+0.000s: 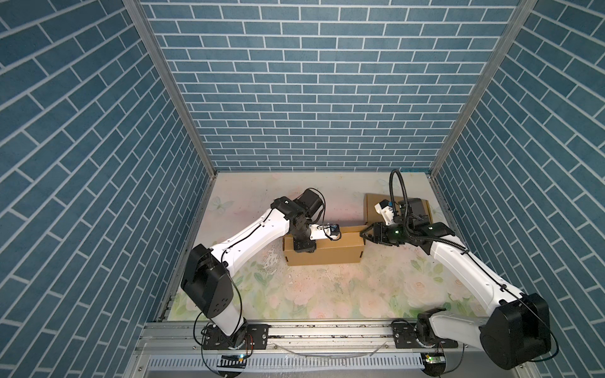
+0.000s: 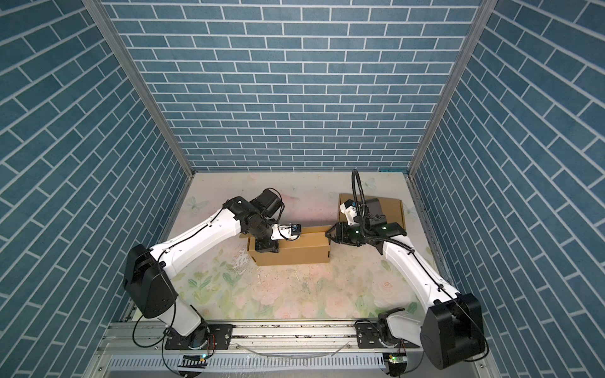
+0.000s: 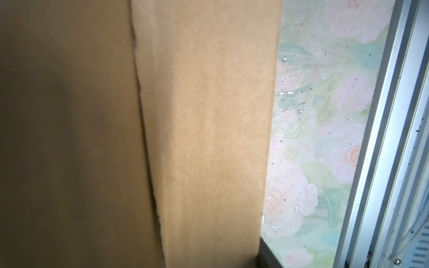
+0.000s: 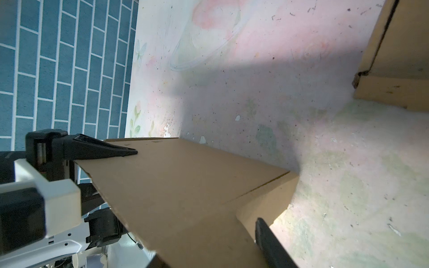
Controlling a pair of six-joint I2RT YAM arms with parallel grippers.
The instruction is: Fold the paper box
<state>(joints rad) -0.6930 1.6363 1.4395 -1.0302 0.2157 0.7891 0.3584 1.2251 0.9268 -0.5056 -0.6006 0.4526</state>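
Your right hand (image 1: 364, 236) straddles the end flap (image 4: 185, 185) of the paper box (image 1: 327, 253), and your left hand (image 1: 304, 248) sits on its far end; I cannot tell whether either is clamped. You look midway through folding up that end, so next push the flap inward while steadying the box. Beneath lies the worn floral tabletop (image 1: 327, 294), blue brick walls (image 1: 294, 81) beyond

The long brown corrugated cardboard box (image 1: 327, 253) I am folding lies near the middle of my floral table (image 1: 327, 294). In both top views the box (image 2: 294, 254) sits flat and partly formed, with one long wall facing me and a panel rising along its far edge.
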